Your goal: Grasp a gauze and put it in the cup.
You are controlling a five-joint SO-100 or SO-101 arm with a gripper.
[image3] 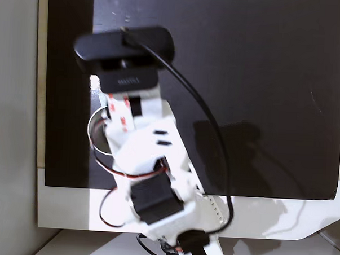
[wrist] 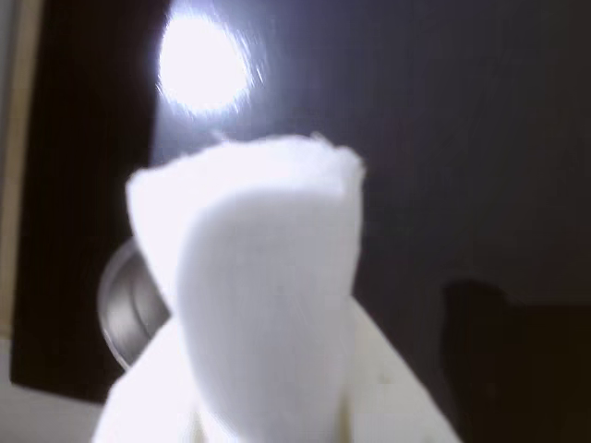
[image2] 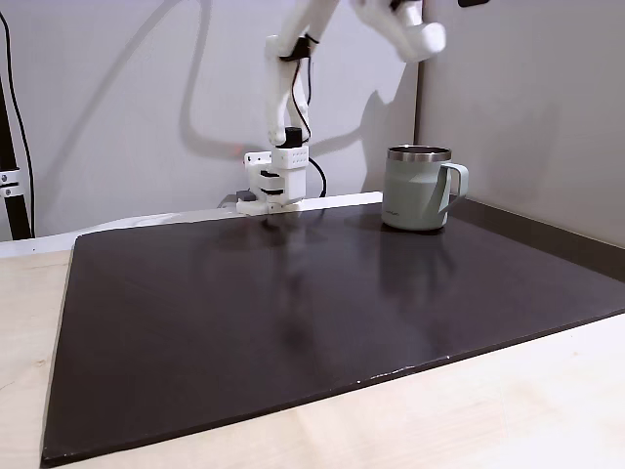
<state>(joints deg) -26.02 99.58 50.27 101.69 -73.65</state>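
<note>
Wrist view: gauze [wrist: 263, 277] is seen centre frame, pinched betw. the white claw [wrist: 268, 388] fingers at bottom; steel rim of the cup [wrist: 125, 305] is glimpsed at lower left, just behind the gauze. In a fixed view the cup [image2: 418, 188] is stood upright on the dark mat [image2: 293, 313] at upper right, w/ the arm [image2: 391, 24] raised above it, top of frame.

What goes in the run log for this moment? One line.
phase: carry | gauze: held in fingers, raised | cup: upright at mat's back right in a fixed view, rim partly behind gauze in wrist view | release: not yet
</note>
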